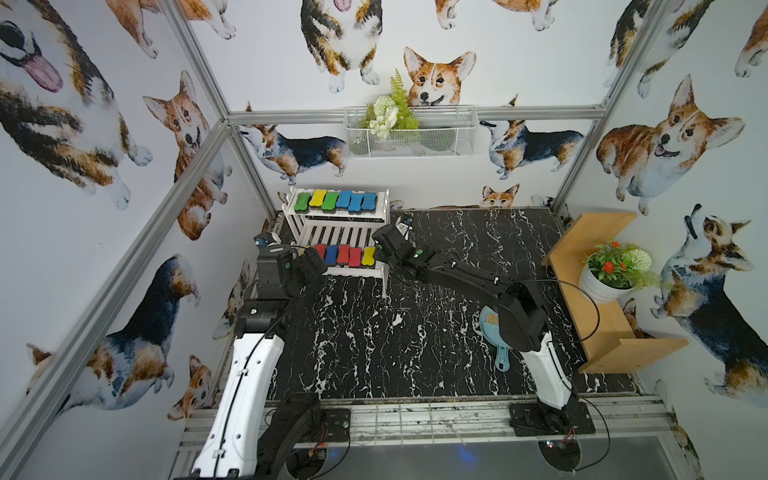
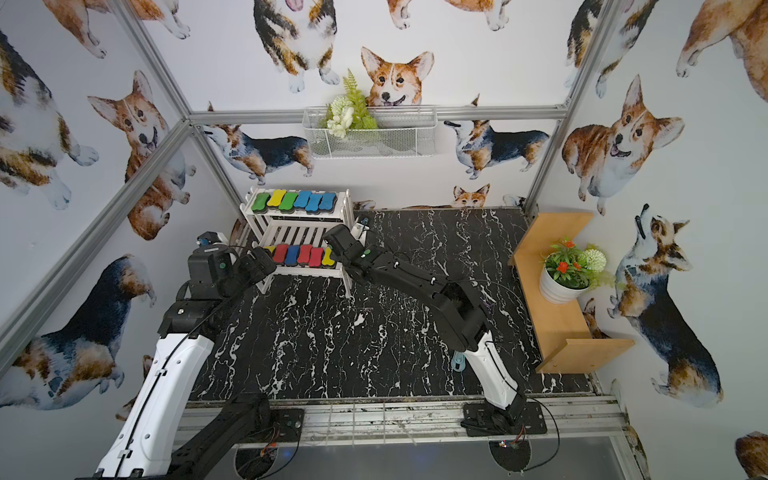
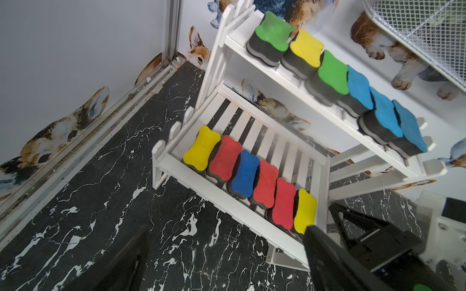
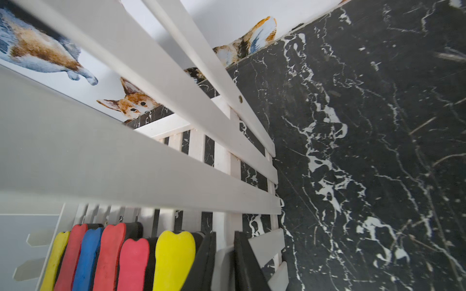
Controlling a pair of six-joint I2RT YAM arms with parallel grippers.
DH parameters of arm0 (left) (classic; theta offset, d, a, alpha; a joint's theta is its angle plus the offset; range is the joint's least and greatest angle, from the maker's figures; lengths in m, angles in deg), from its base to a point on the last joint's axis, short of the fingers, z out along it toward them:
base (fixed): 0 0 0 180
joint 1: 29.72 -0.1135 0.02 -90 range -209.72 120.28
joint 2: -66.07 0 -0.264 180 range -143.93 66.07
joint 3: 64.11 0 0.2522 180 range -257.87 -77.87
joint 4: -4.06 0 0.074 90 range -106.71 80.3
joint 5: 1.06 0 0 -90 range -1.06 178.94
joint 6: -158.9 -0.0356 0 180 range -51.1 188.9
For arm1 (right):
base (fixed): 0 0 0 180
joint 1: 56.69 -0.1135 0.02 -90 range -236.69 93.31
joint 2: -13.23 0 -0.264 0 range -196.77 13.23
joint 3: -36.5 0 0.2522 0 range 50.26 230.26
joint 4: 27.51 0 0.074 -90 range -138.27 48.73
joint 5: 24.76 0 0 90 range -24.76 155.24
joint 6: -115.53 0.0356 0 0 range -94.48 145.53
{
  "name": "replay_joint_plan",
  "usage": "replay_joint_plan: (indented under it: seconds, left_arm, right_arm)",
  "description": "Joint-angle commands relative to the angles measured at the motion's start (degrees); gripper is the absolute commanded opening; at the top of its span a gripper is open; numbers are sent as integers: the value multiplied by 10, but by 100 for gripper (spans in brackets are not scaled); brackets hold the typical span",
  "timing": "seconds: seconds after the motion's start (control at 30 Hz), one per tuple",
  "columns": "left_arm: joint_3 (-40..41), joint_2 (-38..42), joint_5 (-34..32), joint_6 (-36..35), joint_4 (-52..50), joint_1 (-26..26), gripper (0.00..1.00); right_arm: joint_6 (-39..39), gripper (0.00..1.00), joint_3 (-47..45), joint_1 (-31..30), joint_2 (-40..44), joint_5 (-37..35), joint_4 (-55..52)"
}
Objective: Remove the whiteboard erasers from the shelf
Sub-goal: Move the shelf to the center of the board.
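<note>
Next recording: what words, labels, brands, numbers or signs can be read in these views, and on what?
None: no readable text shows in any view.
The whiteboard erasers, the shelf, the dustpan and the flower pot carry no print.
Any marking on the right arm or left arm is too small to tell.

Black marbled tabletop [image 1: 374,353] and its load

A white shelf [image 1: 357,272] stood at the far-left corner, with six whiteboard erasers [image 1: 332,200] in a row on its upper tier and six on its lower. A tan wooden shelf unit [image 1: 590,324] sat along the right edge, and a light-blue dustpan [image 1: 488,328] lay nearby.
</note>
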Motion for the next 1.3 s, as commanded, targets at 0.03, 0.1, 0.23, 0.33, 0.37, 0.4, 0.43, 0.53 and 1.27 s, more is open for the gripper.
replay_joint_plan:
  seconds: [0.03, 0.1, 0.23, 0.33, 0.37, 0.4, 0.43, 0.53, 1.27]
  left_arm:
    - [-5, -1, 5, -3, -1, 0, 100]
    - [-3, -2, 9, -1, 2, 0, 100]
    - [-7, -9, 19, 1, 2, -1, 100]
    - [-7, -8, 19, 1, 2, -1, 100]
    - [-7, -7, 19, 1, 2, -1, 100]
    - [-8, -6, 21, 1, 2, -1, 100]
    - [-8, -6, 23, 1, 2, -1, 100]
    - [-9, -6, 27, 1, 2, 0, 100]
    - [-3, -13, 55, 3, 10, 0, 100]
  right_arm:
    - [-25, 18, -48, 12, 47, -23, 49]
    - [-31, 18, -82, 22, 70, -16, 66]
    - [-46, 17, -134, 40, 107, -3, 79]
    - [-59, 17, -172, 51, 134, 7, 90]
    - [-64, 17, -183, 56, 143, 13, 95]
    - [-70, 17, -195, 61, 151, 20, 99]
    - [-73, 17, -205, 68, 158, 26, 100]
    - [-82, 17, -239, 86, 184, 47, 110]
    - [-146, 16, -356, 196, 291, 141, 129]
